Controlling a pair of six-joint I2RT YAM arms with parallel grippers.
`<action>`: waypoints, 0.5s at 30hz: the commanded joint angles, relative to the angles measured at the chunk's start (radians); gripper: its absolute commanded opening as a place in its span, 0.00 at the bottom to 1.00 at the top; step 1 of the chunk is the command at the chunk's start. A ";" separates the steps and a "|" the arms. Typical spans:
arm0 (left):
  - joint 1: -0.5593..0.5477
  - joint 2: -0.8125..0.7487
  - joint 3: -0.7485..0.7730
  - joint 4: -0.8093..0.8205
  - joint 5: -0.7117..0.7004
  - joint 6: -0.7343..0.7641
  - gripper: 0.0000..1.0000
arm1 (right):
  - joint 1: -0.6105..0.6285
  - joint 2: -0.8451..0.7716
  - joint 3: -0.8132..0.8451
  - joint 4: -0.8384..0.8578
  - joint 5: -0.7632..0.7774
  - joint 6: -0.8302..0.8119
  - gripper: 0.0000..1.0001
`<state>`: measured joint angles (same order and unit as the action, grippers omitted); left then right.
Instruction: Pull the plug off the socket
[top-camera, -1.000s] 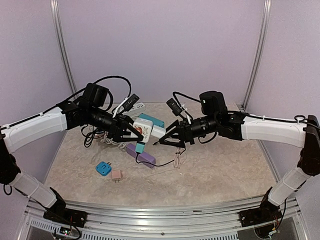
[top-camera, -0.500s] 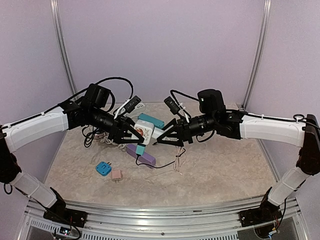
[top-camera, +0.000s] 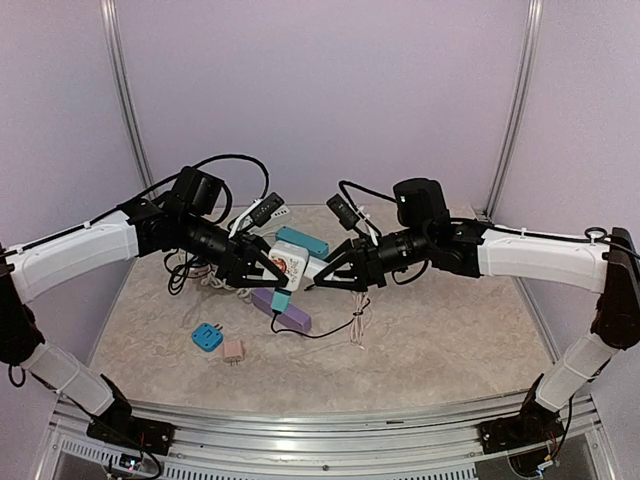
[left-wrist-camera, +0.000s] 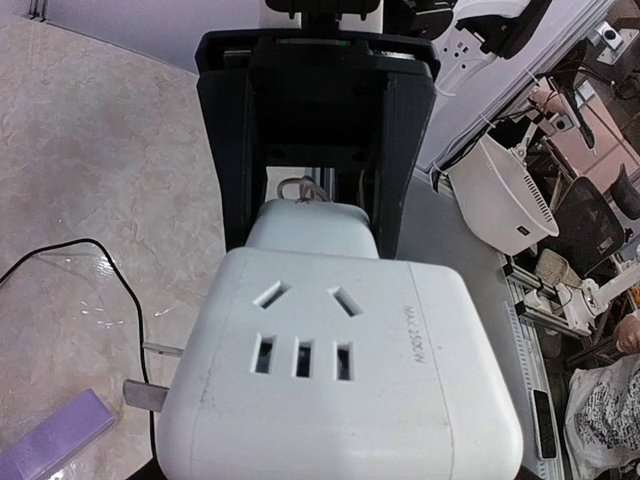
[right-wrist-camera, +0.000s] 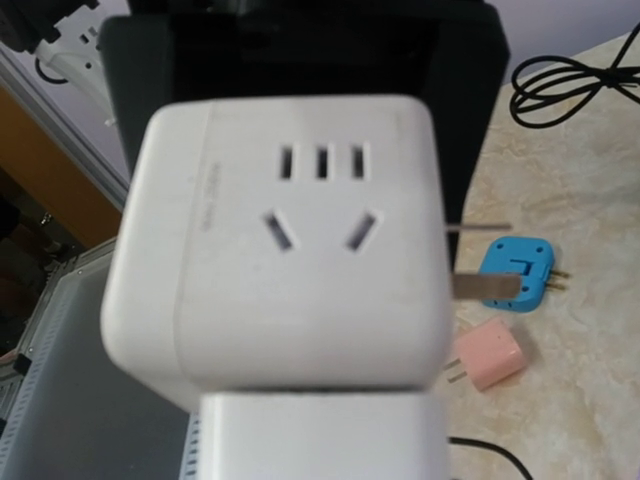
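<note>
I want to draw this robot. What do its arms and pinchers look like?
The left arm and right arm are white tubes with black joints. The left gripper and right gripper are black, each with two triangle fingers. Black cables loop over them.

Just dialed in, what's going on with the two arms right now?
The white cube socket is held up above the table. The left gripper grips the cube, and the right gripper has its fingers on either side of the white plug seated in it. Whether they are pressing on it is unclear. The plug is not yet pulled out. A blue adapter, a pink adapter and a purple block lie loose below.
</note>
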<state>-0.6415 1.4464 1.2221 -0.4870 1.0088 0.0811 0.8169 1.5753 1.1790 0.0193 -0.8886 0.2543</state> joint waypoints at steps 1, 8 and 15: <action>-0.025 0.018 0.045 -0.003 0.035 0.042 0.14 | 0.008 0.014 0.035 -0.011 -0.031 -0.014 0.02; -0.043 0.038 0.066 -0.058 -0.014 0.072 0.11 | 0.008 0.030 0.085 -0.178 0.002 -0.096 0.00; -0.055 0.050 0.073 -0.079 -0.040 0.084 0.11 | 0.007 0.048 0.119 -0.252 0.032 -0.136 0.00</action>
<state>-0.6647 1.4799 1.2552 -0.5785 0.9714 0.1383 0.8158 1.5997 1.2560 -0.1940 -0.8875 0.1532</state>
